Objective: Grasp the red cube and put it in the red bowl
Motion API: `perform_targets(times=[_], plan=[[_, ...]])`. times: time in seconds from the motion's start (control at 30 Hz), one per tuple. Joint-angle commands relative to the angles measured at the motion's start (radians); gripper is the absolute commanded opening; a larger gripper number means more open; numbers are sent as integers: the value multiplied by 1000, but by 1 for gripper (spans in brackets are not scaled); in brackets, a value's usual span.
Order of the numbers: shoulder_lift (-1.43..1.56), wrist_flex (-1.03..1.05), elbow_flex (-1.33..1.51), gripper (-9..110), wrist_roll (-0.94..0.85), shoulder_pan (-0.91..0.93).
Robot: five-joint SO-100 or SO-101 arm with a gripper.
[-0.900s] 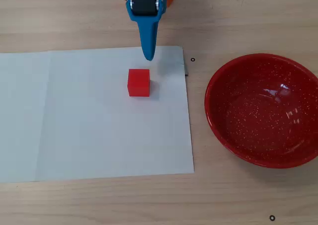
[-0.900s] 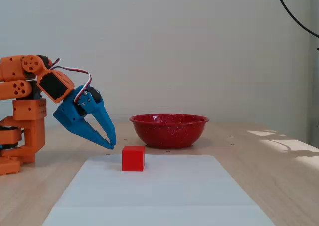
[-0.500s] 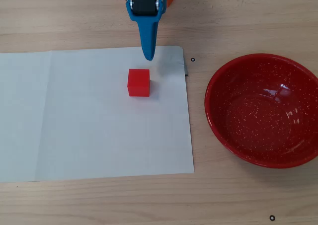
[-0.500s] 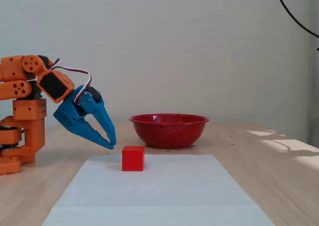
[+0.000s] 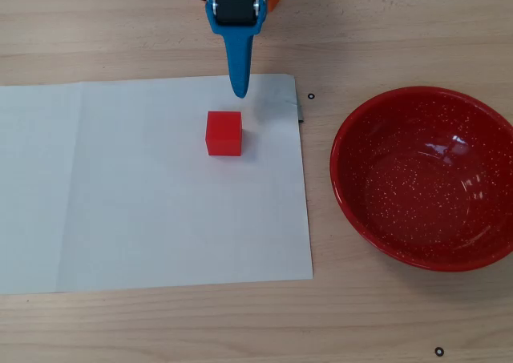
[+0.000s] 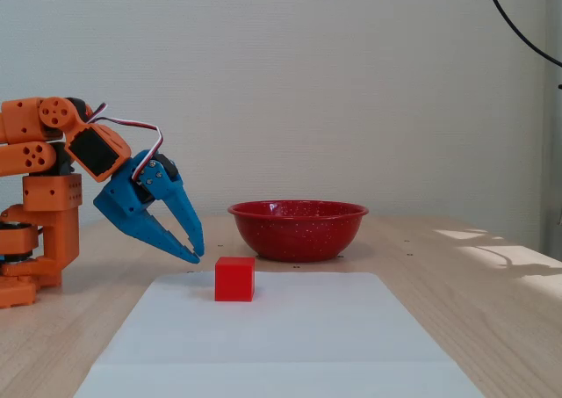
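The small red cube (image 5: 224, 133) sits on a white paper sheet, left of the bowl in the overhead view; it also shows in the fixed view (image 6: 234, 279). The large speckled red bowl (image 5: 425, 179) stands empty on the wood at the right and shows behind the cube in the fixed view (image 6: 297, 231). My blue gripper (image 5: 239, 93) points down at the sheet's far edge, just beyond the cube and apart from it. In the fixed view the gripper (image 6: 197, 256) hangs left of the cube, slightly above table height. Its fingertips meet and it holds nothing.
The white paper sheet (image 5: 120, 203) covers the left and middle of the wooden table. The orange arm base (image 6: 39, 205) stands at the left in the fixed view. A black cable (image 6: 518, 29) hangs at the upper right.
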Motion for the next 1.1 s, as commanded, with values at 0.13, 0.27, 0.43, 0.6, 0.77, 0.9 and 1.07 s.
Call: perform_targets(times=[0.13, 0.27, 0.43, 0.6, 0.77, 0.9, 1.07], plan=[[-186, 156, -238, 0, 48, -3], [-291, 264, -391, 0, 63, -25], [-407, 360, -557, 0, 91, -41], [-555, 426, -727, 0, 95, -60], [-667, 465, -864, 0, 104, -81], [-749, 483, -946, 2, 144, -89], [-874, 523, -1065, 9, 156, -110]])
